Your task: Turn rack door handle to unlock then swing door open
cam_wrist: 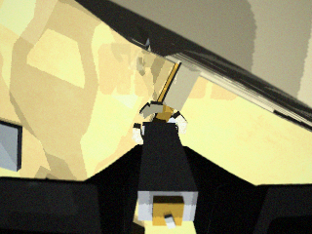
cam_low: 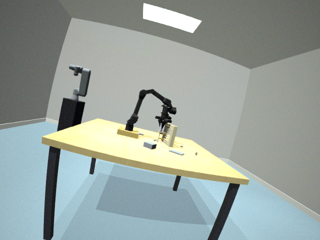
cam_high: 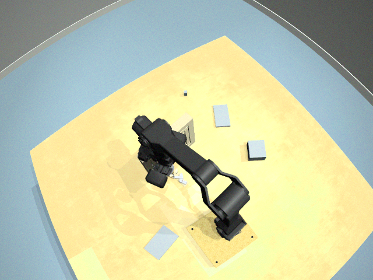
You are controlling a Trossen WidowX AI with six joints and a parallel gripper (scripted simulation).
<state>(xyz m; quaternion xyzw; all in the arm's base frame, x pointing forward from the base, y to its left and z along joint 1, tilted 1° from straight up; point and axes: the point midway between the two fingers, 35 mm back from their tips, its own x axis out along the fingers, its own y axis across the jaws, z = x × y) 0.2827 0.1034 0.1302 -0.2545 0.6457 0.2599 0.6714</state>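
Beige rack [cam_high: 192, 128] [cam_low: 173, 136] stands upright on the table [cam_high: 286, 195] [cam_low: 124, 157], at 1 o'clock from the pincer [cam_high: 164, 170] [cam_low: 161, 129] [cam_wrist: 166, 163] in the top view. It's the main container, qty 1; slots show along its side in the ext. view, but their contents are too small to tell. The pincer is clenched on the upright handle [cam_wrist: 166, 153], dark w/ pale ends & amber bits, which sits mid-view, approx. at the clock's centre, in the wrist cam. Door angle: can't tell.

Counts, clock centred on the pincer, top view: 1 grey-blue box [cam_high: 256, 149] [cam_low: 149, 145], just before 3 o'clock, contents unknown; 2 flat tiles, i.e. the far tile [cam_high: 221, 115] [cam_low: 176, 152] btwn 1 & 2, the near tile [cam_high: 161, 241] at 6; 1 small cube [cam_high: 185, 93] [cam_low: 196, 153] btwn 12 & 1; pale bits [cam_high: 180, 177] at approx. 4, too small to count. Arm mount [cam_high: 217, 251] [cam_low: 127, 132]: qty 1, approx. 5 o'clock.
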